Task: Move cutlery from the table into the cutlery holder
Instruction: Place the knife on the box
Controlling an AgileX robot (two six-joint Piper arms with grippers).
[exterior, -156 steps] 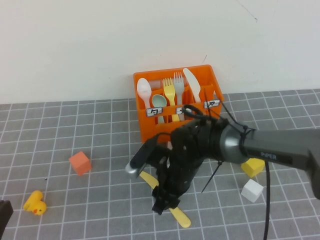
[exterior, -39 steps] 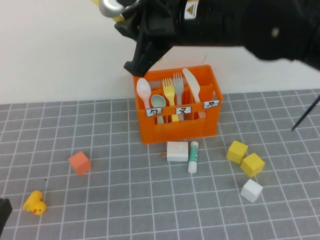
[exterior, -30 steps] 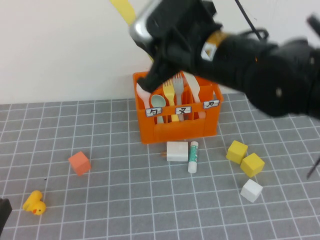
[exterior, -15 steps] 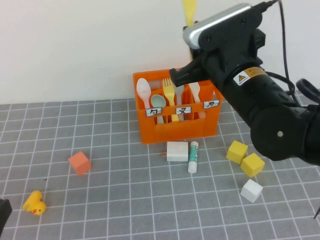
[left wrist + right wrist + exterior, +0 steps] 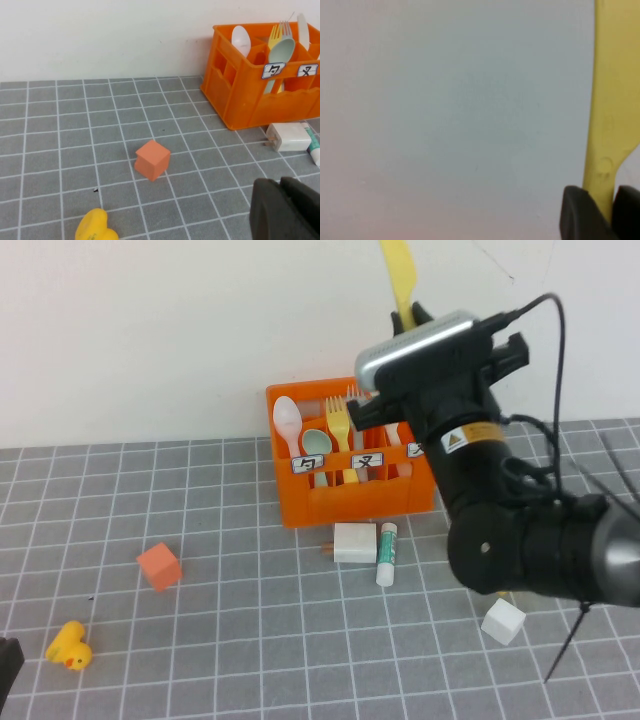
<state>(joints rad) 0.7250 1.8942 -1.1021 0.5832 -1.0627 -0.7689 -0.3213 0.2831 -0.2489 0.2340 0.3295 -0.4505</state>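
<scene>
My right gripper (image 5: 408,314) is raised above the right side of the orange cutlery holder (image 5: 340,502) and is shut on the yellow knife (image 5: 398,270), which points straight up against the white wall. In the right wrist view the knife (image 5: 612,100) stands between the two dark fingers of the gripper (image 5: 602,215). The holder has a white spoon (image 5: 288,420), the mint-green spoon (image 5: 318,444) and the yellow fork (image 5: 338,416) standing in it. My arm hides its right compartment. My left gripper (image 5: 280,187) is shut and empty, high over the grey table (image 5: 60,130) at the near left.
An orange cube (image 5: 159,566) and a yellow duck (image 5: 70,645) lie on the left. A white block (image 5: 355,542) and a white tube (image 5: 386,552) lie just in front of the holder. A white cube (image 5: 503,621) lies at the right, under my right arm.
My right arm has carried the yellow knife up off the table, then swung it from above the holder's left side over to its right side. The left arm has not moved.
</scene>
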